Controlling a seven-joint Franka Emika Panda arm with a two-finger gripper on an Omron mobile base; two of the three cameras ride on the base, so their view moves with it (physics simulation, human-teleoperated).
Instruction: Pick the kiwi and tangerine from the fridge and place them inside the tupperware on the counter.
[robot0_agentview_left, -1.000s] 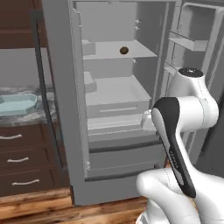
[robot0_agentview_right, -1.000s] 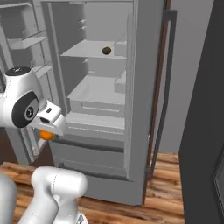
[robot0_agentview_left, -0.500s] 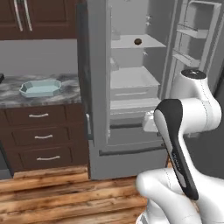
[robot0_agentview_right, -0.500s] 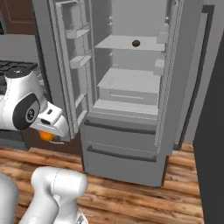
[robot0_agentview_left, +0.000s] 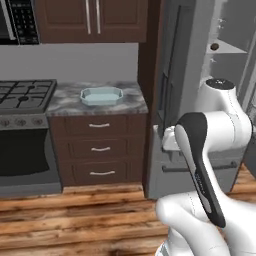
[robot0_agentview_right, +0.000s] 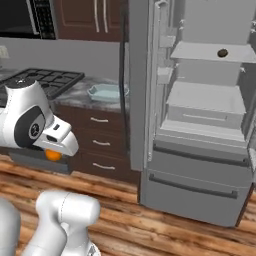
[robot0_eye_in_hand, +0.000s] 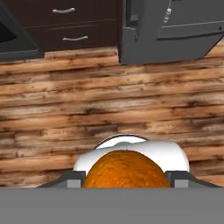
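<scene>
Holding the tangerine (robot0_eye_in_hand: 126, 169) clenched in the end effector (robot0_eye_in_hand: 126, 177), I see the orange fruit between the two dark finger tips in the hand view, above a wooden plank floor (robot0_eye_in_hand: 109, 109). In the right base view the tangerine (robot0_agentview_right: 52, 155) shows as an orange patch under the white hand, low at the left, in front of the dark drawers (robot0_agentview_right: 102, 145). The tupperware (robot0_agentview_left: 101, 95) sits on the marbled tabletop (robot0_agentview_left: 67, 102), between the stove (robot0_agentview_left: 22, 95) and the fridge (robot0_agentview_left: 185, 65), with nothing visible inside it. The fridge (robot0_agentview_right: 200, 125) stands with its doors open. The kiwi (robot0_agentview_right: 222, 52) rests on an upper fridge shelf; in the left base view the kiwi (robot0_agentview_left: 214, 47) appears as a small dark spot at the same level. Tangerine and tupperware are well apart.
</scene>
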